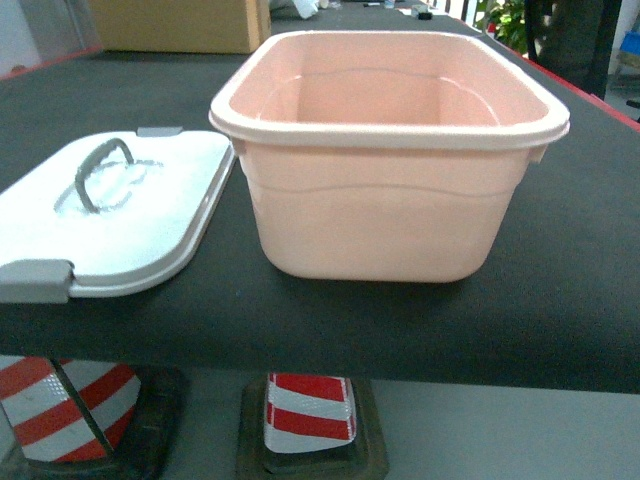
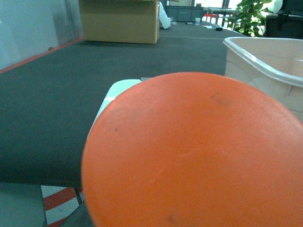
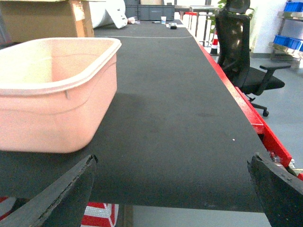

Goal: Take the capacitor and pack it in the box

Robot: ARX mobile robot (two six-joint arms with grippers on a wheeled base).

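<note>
We take this for a workshop or industrial lab floor. A long worktable (image 3: 189, 94) covered in black matting and edged in red runs away toward twelve o'clock. Under its near edge stand red-and-white striped traffic cones (image 1: 308, 408) on dark bases. At eleven o'clock on the table sits a brown cardboard carton (image 2: 119, 21). At one o'clock in the right wrist view we see a black office chair (image 3: 244, 56) on a pale smooth floor, with blue plastic bins (image 3: 291, 41) on shelving at two o'clock. A leafy potted plant (image 2: 251, 16) stands at the far end, and the pink box (image 1: 390, 150) with its white lid (image 1: 110, 210) sits on the matting.
</note>
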